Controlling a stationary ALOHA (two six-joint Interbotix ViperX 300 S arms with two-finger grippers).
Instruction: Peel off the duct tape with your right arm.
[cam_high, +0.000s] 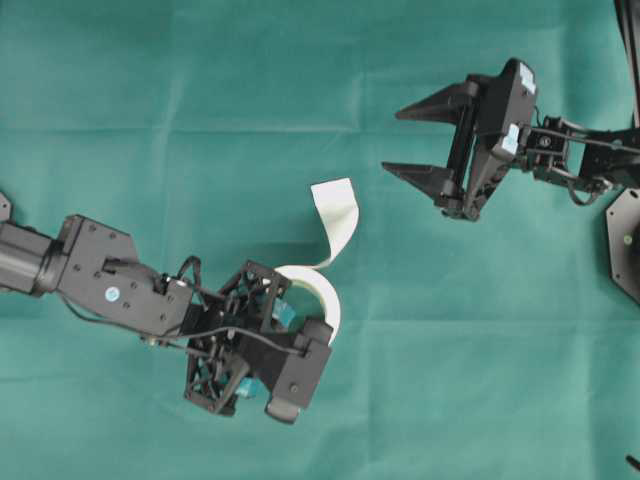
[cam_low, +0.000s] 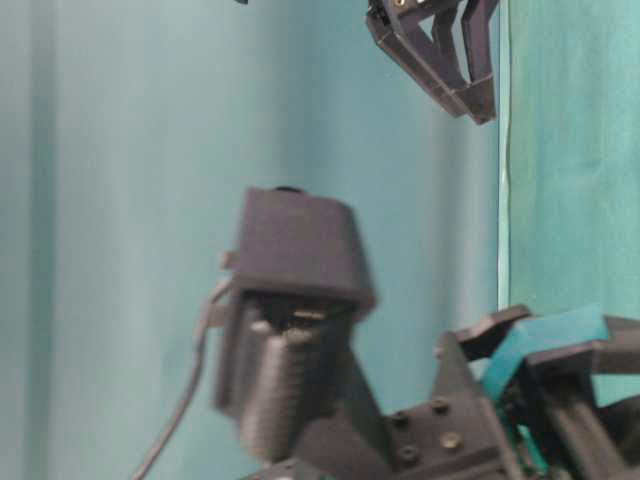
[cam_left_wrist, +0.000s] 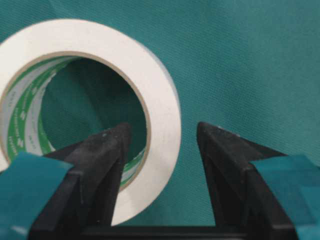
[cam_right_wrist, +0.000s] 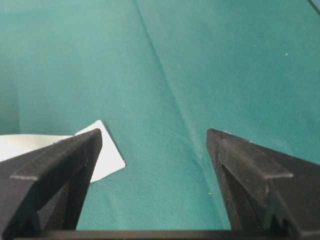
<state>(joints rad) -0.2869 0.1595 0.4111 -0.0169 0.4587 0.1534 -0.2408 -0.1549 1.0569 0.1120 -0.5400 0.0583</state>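
Observation:
The duct tape (cam_high: 328, 300) is a white roll lying flat on the green cloth. Its loose strip (cam_high: 336, 208) curls up and away toward the top right. My left gripper (cam_high: 290, 325) is open around the roll's wall. In the left wrist view one finger (cam_left_wrist: 102, 155) sits inside the greenish core of the duct tape (cam_left_wrist: 150, 75), and the other finger (cam_left_wrist: 225, 160) stands clear outside it. The right arm's gripper (cam_high: 393, 140) hovers open to the upper right of the strip, holding nothing. In the right wrist view the strip's end (cam_right_wrist: 107, 152) lies just left of that gripper (cam_right_wrist: 152, 137).
Green cloth (cam_high: 200, 120) covers the whole table, with a few soft creases. A black base plate (cam_high: 625, 245) sits at the right edge. In the table-level view the left arm's camera housing (cam_low: 295, 300) fills the foreground, and the right gripper's fingers (cam_low: 440, 60) hang at the top.

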